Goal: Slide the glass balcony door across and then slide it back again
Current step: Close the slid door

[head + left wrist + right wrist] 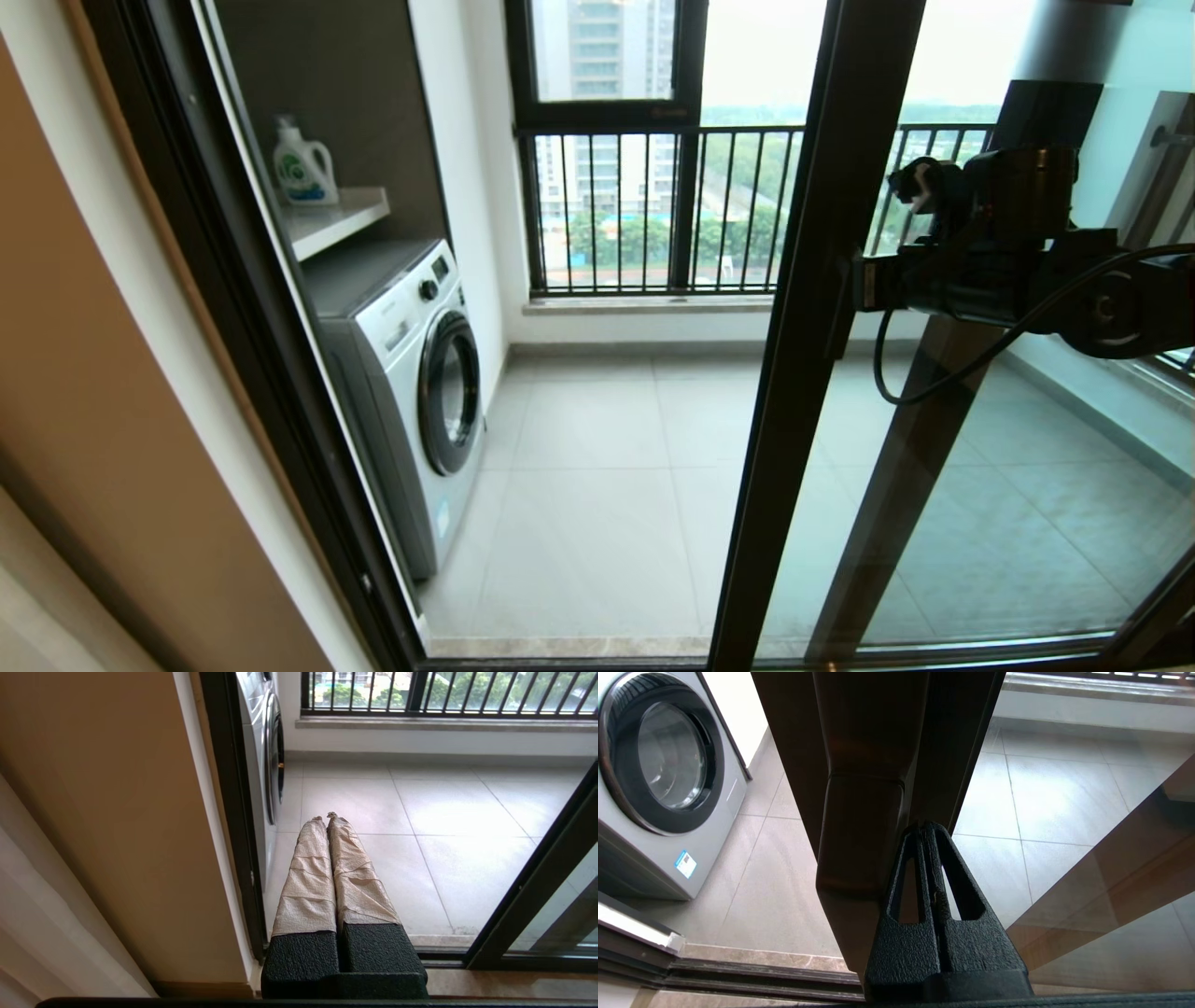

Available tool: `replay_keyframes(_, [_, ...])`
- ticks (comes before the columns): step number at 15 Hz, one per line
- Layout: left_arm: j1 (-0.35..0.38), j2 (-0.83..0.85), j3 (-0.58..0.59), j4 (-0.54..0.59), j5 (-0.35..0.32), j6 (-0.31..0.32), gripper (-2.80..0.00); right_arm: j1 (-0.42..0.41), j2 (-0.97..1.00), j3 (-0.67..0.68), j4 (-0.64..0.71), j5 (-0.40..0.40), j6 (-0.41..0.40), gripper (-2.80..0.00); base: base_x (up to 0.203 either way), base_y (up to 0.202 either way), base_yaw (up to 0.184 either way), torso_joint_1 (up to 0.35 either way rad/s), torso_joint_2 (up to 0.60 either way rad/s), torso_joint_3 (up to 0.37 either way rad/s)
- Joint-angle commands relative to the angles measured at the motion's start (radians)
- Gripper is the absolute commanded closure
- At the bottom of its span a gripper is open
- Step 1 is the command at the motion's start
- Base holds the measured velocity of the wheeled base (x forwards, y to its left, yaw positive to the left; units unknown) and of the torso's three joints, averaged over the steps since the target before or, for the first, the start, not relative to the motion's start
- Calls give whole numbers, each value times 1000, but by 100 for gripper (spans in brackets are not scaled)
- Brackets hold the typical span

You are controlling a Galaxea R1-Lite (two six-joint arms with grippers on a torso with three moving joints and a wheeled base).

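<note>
The glass balcony door (810, 327) stands partly slid to the right, leaving an opening between its dark upright frame and the left jamb (245, 355). My right gripper (854, 283) reaches in from the right at mid height and is shut, holding nothing. In the right wrist view its tips (923, 828) rest against the door frame (878, 728), beside the dark bar handle (859, 835). My left gripper (325, 817) is shut and empty; its tape-wrapped fingers (308, 877) hang low by the left jamb, pointing out at the balcony floor. The door's frame (537, 891) lies well to its right.
A white washing machine (411, 373) stands just inside the balcony on the left, under a shelf with a detergent bottle (303, 166). A black-framed window with railing bars (653, 215) closes the far side. The floor track (738, 975) runs along the threshold. A tan wall (93, 392) borders the left jamb.
</note>
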Motion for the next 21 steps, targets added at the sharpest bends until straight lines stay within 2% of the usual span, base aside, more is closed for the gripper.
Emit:
replay_keyframes(1, [-1, 0, 0, 0, 0, -1, 0, 17, 9, 2, 0, 4, 0, 0, 0, 0, 0, 0, 0, 0])
replay_keyframes(6, [1, 0, 0, 0, 0, -1, 0, 63, 14, -3, 0, 1, 7, 0, 0, 0, 0, 0, 0, 0])
replay_keyframes(9, [-1, 0, 0, 0, 0, -1, 0, 109, 36, -30, -3, -69, 31, 0, 0, 0, 0, 0, 0, 0])
replay_keyframes(19, [1, 0, 0, 0, 0, -1, 0, 233, 68, -68, -3, -96, 70, 0, 0, 0, 0, 0, 0, 0])
replay_keyframes(21, [-1, 0, 0, 0, 0, -1, 0, 255, 91, -88, -4, -125, 70, 0, 0, 0, 0, 0, 0, 0])
